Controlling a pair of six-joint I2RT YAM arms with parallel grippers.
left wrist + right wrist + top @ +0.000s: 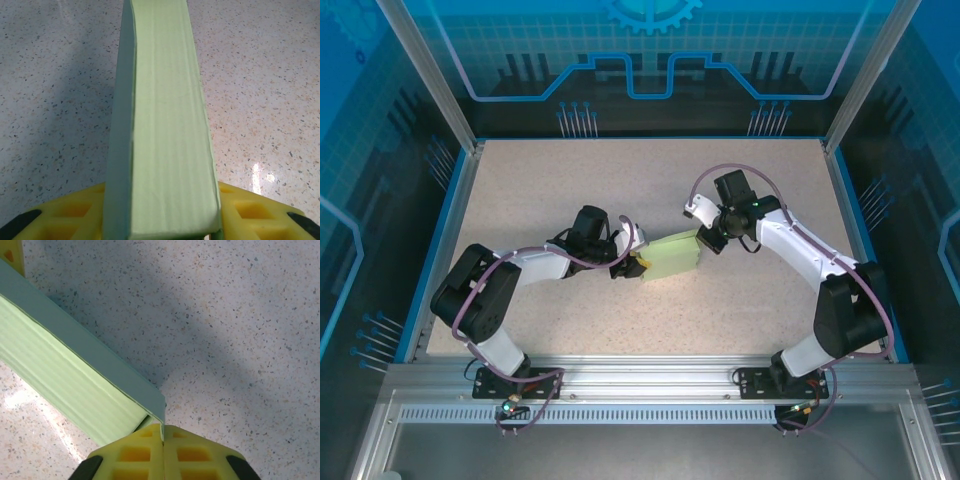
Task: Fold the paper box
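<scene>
Wrist views: left end effector (162, 220) clasps paper box (165, 125); right end effector (163, 440) clenched, apparently pinching corner.

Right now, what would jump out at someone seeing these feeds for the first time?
The pale green paper box stands out at the middle of the speckled table, held between both arms. The left gripper clamps its left end across the full thickness. The right gripper pinches just a thin wall at its right corner, jaws closed together.

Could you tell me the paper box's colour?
The paper box is pale mint green, clearest in left wrist view.
</scene>
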